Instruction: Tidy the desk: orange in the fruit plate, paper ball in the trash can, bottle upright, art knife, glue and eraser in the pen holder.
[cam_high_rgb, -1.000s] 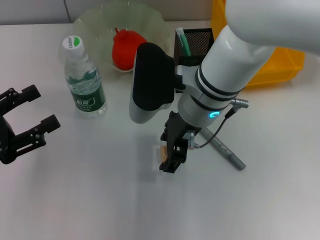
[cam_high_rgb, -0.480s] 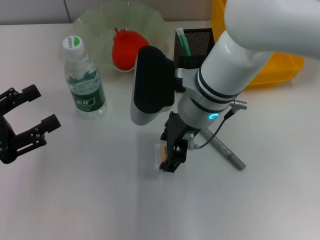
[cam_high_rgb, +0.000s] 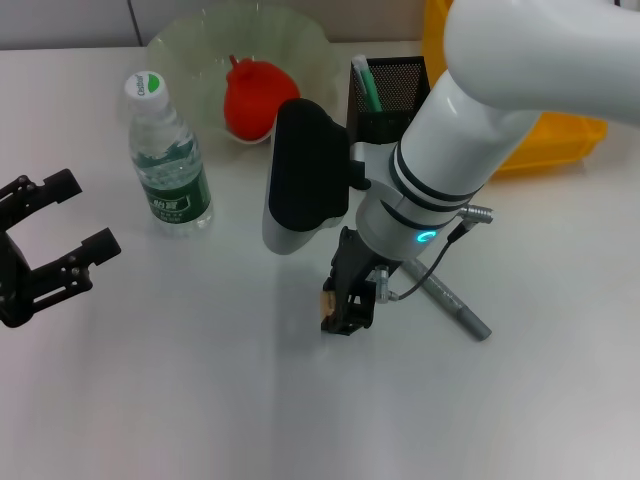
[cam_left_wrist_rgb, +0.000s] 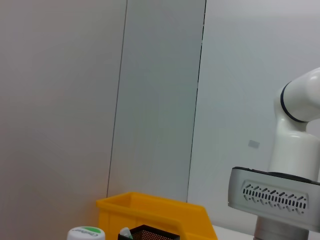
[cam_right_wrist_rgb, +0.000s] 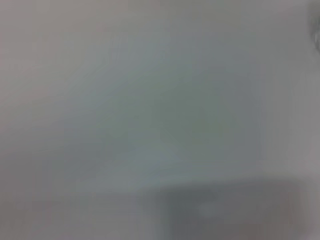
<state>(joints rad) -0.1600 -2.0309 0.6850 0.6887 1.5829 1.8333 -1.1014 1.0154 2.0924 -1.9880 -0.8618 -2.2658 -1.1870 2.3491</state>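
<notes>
Eraser (cam_high_rgb: 326, 300) about to be pinched at the counter (cam_high_rgb: 200, 400) by the right hand (cam_high_rgb: 345, 310).

Right hand's fingers look to be closing on the small tan eraser, though it is mostly hidden. If the grip is only on an edge, it may slip out on the way to the pen holder (cam_high_rgb: 385, 90). Left hand (cam_high_rgb: 55, 250) waits apart, fingers spread, at the counter's left.

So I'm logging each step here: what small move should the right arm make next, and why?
Probably finish closing the fingers, then lift straight up. In the head view the right gripper is down on the desk with its jaws still closing around the small eraser, so the grasp isn't made yet. The pen holder stands farther back, and raising first would clear the art knife lying beside it. The left gripper sits idle, open.
</notes>
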